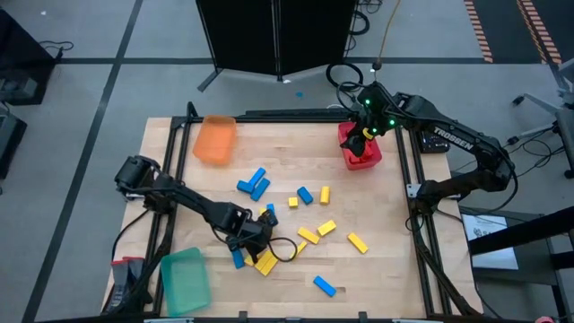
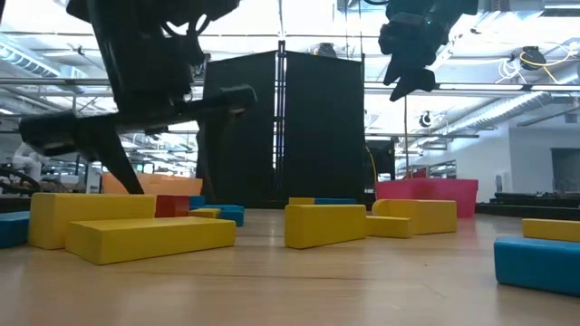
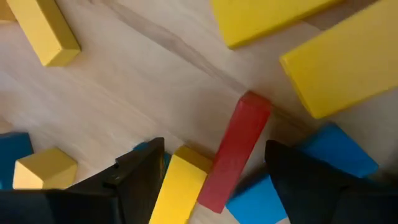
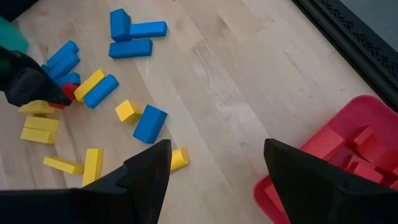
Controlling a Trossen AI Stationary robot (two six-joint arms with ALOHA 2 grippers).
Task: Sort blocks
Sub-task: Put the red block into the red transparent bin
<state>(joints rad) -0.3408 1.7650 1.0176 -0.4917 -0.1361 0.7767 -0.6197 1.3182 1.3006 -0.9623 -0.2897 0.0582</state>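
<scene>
The left gripper (image 3: 208,177) is seen low over the wooden table (image 1: 377,206), its two dark fingers (image 3: 134,180) spread wide and holding nothing. Between them a small red rectangular block (image 3: 236,149) lies tilted, one end propped on the blocks under it; it is touched by neither finger. Just beside it, also within the gap, a yellow block (image 3: 177,186) is found, and a blue block (image 3: 323,155) lies under the other finger. Larger yellow blocks (image 3: 345,65) are seen further out on the bare wood. From above, this gripper (image 1: 254,235) is placed at the near left part of the table, among a cluster of yellow and blue blocks (image 1: 265,261).

The right gripper (image 4: 214,180) is held above the far right corner, its fingers (image 4: 146,171) parted wide and empty. Below and to one side of it a red plastic tray (image 4: 339,162) is seen, with several red blocks (image 4: 360,155) lying inside. From above, the same gripper (image 1: 362,135) hangs over that tray (image 1: 372,154).

Across the middle of the table loose blue and yellow blocks (image 1: 305,195) are scattered, well apart from the right fingers. An orange plastic tray (image 1: 214,139) stands at the far left, and a green plastic tray (image 1: 185,278) at the near left corner.
</scene>
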